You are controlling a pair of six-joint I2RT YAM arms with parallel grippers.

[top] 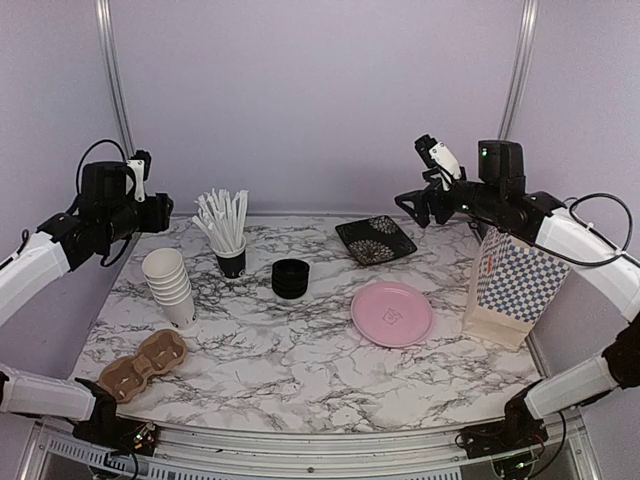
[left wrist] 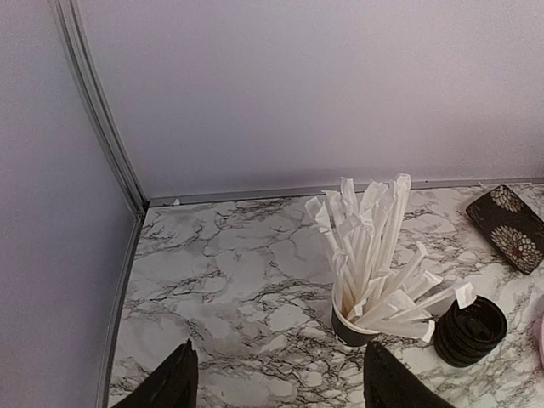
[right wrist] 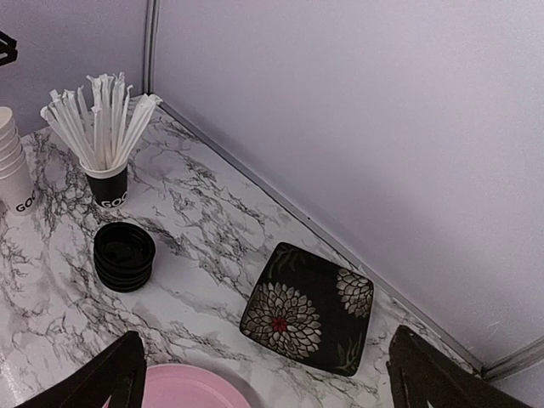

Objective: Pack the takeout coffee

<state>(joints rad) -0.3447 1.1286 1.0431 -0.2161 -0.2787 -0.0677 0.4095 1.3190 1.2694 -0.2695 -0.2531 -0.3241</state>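
The left fingers (left wrist: 174,384) are held apart and empty above the rear left of the marble surface (top: 300,350), and the right fingers (right wrist: 115,378) are likewise spread wide over the rear right, near the black floral dish (top: 376,239). The stack of white paper cups (top: 170,285) is stood left of the cup of wrapped straws (top: 227,235) and the black lids (top: 291,278); the cardboard carrier (top: 143,364) is laid at the front left, and the checkered bag (top: 508,290) is set upright at the right edge, beside the pink plate (top: 391,313).
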